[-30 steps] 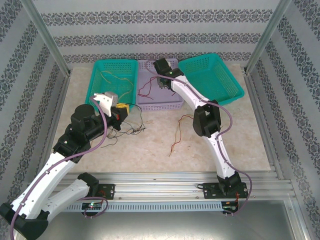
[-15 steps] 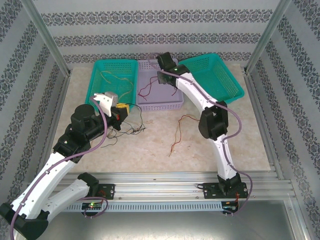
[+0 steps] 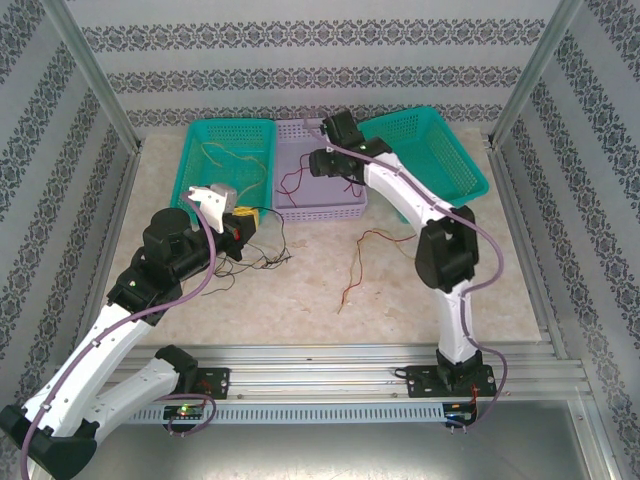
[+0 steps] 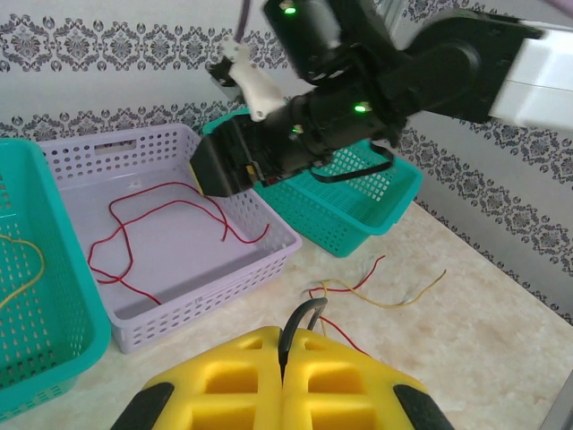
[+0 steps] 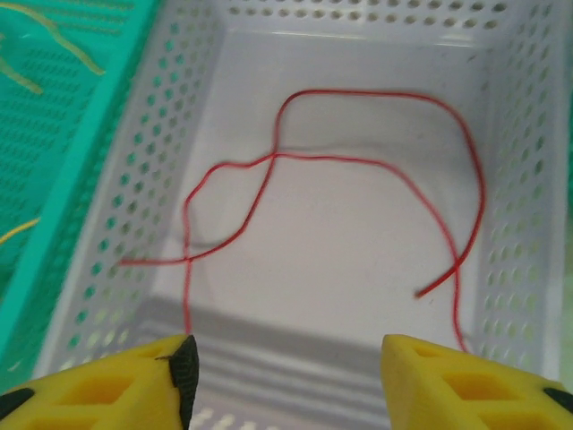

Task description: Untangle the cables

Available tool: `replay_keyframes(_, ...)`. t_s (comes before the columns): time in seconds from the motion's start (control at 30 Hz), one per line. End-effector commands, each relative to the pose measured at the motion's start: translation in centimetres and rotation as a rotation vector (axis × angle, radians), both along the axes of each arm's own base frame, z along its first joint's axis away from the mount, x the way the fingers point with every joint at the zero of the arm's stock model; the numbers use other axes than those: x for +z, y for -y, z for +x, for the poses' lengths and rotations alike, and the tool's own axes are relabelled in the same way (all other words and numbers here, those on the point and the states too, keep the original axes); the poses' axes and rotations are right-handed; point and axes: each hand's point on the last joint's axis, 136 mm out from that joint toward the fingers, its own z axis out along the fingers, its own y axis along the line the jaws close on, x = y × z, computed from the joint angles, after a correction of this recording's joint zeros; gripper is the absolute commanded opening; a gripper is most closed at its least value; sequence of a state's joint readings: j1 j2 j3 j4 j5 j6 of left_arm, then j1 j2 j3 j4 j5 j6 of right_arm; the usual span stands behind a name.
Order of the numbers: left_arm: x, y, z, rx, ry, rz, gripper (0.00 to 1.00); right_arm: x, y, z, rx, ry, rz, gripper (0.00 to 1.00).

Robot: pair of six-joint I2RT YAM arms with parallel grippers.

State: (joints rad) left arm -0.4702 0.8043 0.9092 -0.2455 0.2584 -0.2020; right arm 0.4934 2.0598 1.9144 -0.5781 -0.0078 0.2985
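Right gripper, jaws wide, hangs over a red cable in the lavender basket; left gripper clamps a black cable from the tangle on the surface. A hard pull may tighten it

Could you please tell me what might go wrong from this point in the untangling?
1. The left claw is shut on a black cable that runs into the tangle beside it; pulling could tighten the knot.
2. The open right claw hovers close to a wall of the lilac basket; descending, it might catch that wall or snag the red cable lying inside.
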Motion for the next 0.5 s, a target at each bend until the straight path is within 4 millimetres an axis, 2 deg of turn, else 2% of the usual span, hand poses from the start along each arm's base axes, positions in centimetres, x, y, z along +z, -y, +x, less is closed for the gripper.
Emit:
replay_keyframes(0.0, 0.8, 0.3, 0.0, -0.02, 0.04, -0.011, 0.0, 7.5, -2.7, -3.9, 0.146, 0.138, 0.243, 0.58)
replay_keyframes(0.1, 1.2, 0.7, -0.3, -0.042, 0.04, -0.041, 0.0, 7.8, -3.4, -8.3, 0.241, 0.163, 0.309, 0.59)
replay_keyframes(0.17, 2.0, 1.2, -0.7, -0.072, 0.047, -0.081, 0.0, 7.2, -3.5, -10.8, 0.275, 0.17, 0.345, 0.59)
replay_keyframes(0.4, 6.1, 2.8, -2.2, -0.189, 0.053, -0.285, 0.0, 2.9, -4.3, -18.3, 0.384, 0.123, 0.465, 0.62)
replay_keyframes(0.47, 7.0, 3.5, -2.4, -0.231, 0.034, -0.366, 0.0, 1.6, -4.5, -19.8, 0.406, 0.125, 0.49, 0.63)
